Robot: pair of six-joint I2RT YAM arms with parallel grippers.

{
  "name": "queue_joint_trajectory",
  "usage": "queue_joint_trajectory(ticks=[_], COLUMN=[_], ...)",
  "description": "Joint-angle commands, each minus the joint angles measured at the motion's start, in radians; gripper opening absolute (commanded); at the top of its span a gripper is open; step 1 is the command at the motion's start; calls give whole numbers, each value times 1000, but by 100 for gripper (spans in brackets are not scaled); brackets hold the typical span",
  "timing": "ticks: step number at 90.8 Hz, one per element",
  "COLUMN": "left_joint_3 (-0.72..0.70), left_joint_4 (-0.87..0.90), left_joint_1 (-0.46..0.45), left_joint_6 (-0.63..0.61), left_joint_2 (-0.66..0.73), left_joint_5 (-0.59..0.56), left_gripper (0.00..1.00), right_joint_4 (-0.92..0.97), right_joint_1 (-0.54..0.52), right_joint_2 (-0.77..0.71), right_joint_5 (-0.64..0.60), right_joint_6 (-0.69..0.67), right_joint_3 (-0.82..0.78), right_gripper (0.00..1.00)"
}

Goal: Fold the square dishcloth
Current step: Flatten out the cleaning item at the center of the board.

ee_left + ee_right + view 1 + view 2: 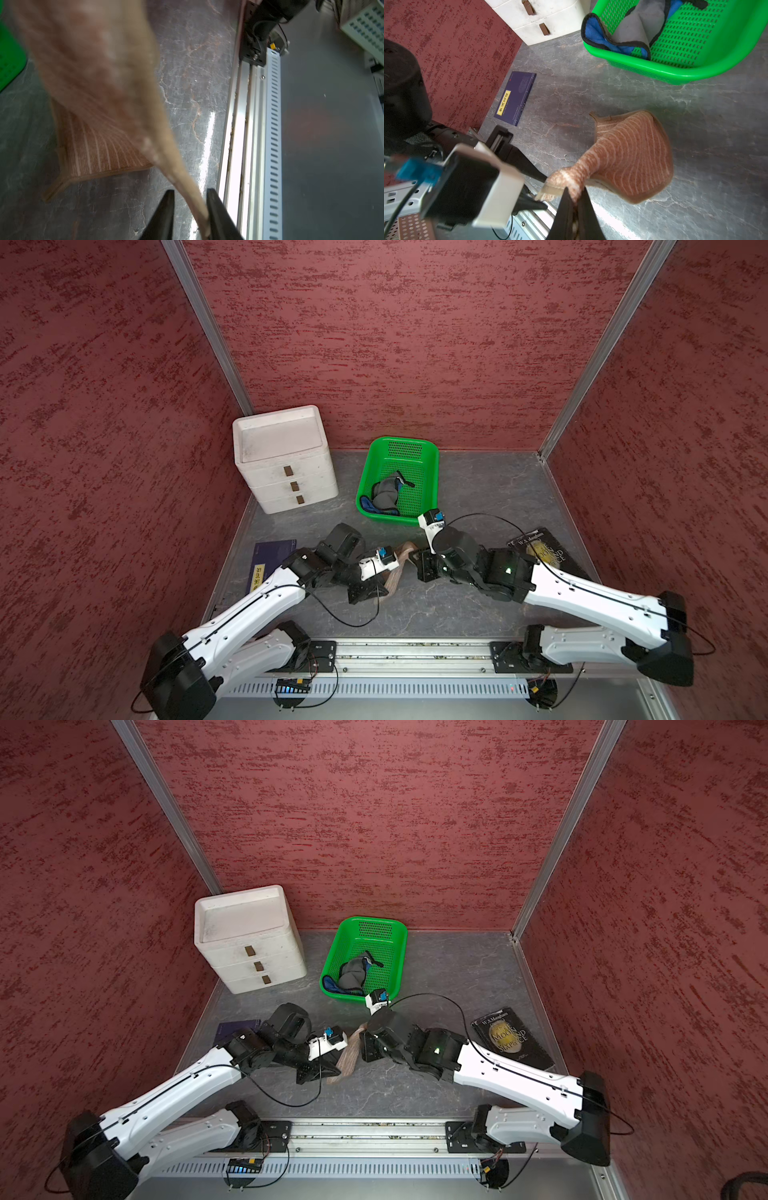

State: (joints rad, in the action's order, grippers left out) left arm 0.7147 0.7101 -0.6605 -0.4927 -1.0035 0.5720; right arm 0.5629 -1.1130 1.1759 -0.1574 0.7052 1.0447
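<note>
The square dishcloth (394, 578) (348, 1054) is brown with thin pale stripes and hangs bunched between my two grippers in mid-table. Part of it rests on the tabletop (631, 151). My right gripper (575, 189) (411, 559) is shut on one gathered corner. My left gripper (190, 193) (376, 593) is beside it, jaws a small gap apart around another edge of the cloth (99, 149). That edge runs between the fingers and touches only one fingertip (212, 199). The grip points are hidden under the arms in both top views.
A green basket (434, 472) holding a grey and blue cloth (386, 493) stands just behind the grippers. A white drawer unit (286, 460) is at the back left. A purple book (270, 564) lies left, a black book (544, 551) right. A metal rail (411, 651) runs along the front.
</note>
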Motion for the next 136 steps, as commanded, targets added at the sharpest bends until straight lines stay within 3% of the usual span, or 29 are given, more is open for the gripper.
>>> queue_joint_trajectory(ticks=[1,6,11,17,25,34,39,46,50,60,77,92,103,115,136], left_joint_3=[-24,-16,-2,10,9,-3,-5,6,11,9,3,-34,-55,-21,51], left_joint_4=[-86,-12,87,184,275,328,350,379,386,378,318,108,-73,-216,-322], left_joint_1=[-2,-4,-18,-47,-87,-147,-193,-254,-282,-294,-262,-237,-215,-143,-5], left_joint_6=[-32,-83,-135,-180,-222,-233,-226,-208,-200,-228,-269,-266,-270,-262,-256], left_joint_2=[-16,-29,-43,-53,-51,-40,-34,-26,-20,2,0,-72,-164,-295,-522], left_joint_5=[-120,-90,-59,-67,-118,-188,-218,-229,-238,-274,-321,-381,-417,-426,-529], left_gripper=[9,3,0,0,0,0,10,22,43,60,62,62,61,58,55], right_joint_4=[29,54,73,75,106,176,193,182,155,75,-53,-75,-96,-118,-189], right_joint_1=[9,8,8,7,7,8,13,29,37,50,68,157,223,263,323], right_joint_2=[-33,-31,-32,-42,-83,-160,-202,-235,-233,-157,27,177,312,435,561], right_joint_5=[25,65,127,228,265,214,181,163,167,189,210,204,212,225,243], right_joint_6=[18,17,15,14,17,23,31,51,61,89,99,44,-11,-58,-113], right_joint_3=[-45,-62,-87,-138,-192,-216,-224,-245,-266,-315,-335,-305,-264,-201,-107], right_gripper=[0,0,12,42,66,80,82,82,81,77,54,29,16,11,10])
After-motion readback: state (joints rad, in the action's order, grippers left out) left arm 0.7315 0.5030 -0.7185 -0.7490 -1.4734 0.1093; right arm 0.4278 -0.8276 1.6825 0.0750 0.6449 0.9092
